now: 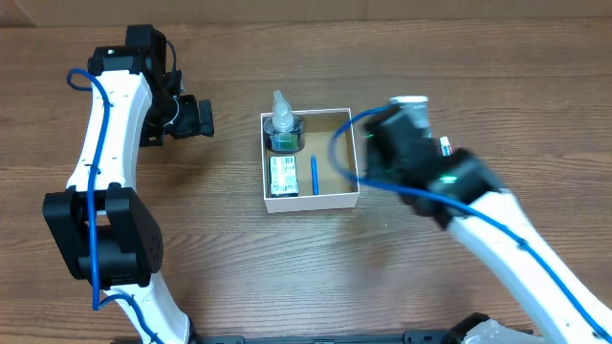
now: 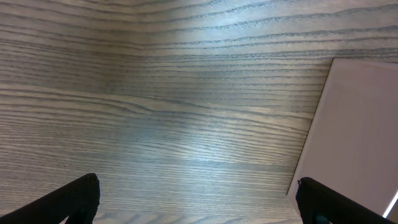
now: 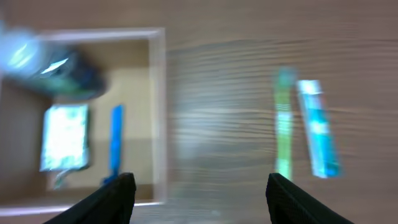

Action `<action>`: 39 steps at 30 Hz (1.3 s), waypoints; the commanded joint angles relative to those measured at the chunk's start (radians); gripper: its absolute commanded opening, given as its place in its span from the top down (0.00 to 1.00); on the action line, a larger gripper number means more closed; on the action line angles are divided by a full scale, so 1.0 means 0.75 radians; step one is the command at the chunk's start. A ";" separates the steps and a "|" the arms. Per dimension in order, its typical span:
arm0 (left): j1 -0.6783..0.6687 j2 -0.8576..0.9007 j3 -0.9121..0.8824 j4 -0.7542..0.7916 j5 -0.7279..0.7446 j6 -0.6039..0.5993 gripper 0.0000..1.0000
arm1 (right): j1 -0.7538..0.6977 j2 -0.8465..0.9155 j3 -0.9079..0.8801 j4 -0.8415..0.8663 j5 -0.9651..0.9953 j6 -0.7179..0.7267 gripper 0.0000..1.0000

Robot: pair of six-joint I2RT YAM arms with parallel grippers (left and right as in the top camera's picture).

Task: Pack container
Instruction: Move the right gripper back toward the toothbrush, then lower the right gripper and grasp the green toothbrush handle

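You are seeing the container (image 1: 316, 202) sitting open side up at the middle of the table (image 1: 239, 258). It is square, so it has no long axis, and its walls are sitting slightly skewed in the overhead view. A bottle (image 1: 283, 124) and a white packet (image 1: 283, 177) are in its left half, and a blue stick is lying in the middle, pointing near to far. Your right gripper (image 3: 202, 196) is hovering over the table just right of the container, its fingers spread wide and empty. Your left gripper (image 2: 199, 199) is hanging just left of the container, also spread and empty.

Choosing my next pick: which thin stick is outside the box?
The green stick, lying on the wooden table beside the teal tube; the blue stick lies inside the white-walled container.
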 commanded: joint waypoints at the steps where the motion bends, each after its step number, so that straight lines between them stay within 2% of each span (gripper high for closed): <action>1: 0.003 -0.023 -0.004 0.006 0.024 0.030 0.00 | -0.190 0.001 -0.008 -0.028 0.050 -0.004 0.30; 7: 0.003 -0.023 -0.004 0.006 0.024 0.030 0.00 | -0.467 0.036 -0.232 0.230 -0.225 -0.151 0.26; 12: 0.003 -0.023 -0.004 0.006 0.024 0.030 0.00 | -0.604 0.119 -0.361 0.387 -0.231 -0.186 0.26; 22: 0.003 -0.023 -0.004 0.006 0.024 0.030 0.00 | -0.614 0.301 -0.371 0.474 -0.369 -0.384 0.29; 39: 0.003 -0.023 -0.004 0.006 0.024 0.030 0.00 | -0.614 0.567 -0.371 0.576 -0.369 -0.394 0.38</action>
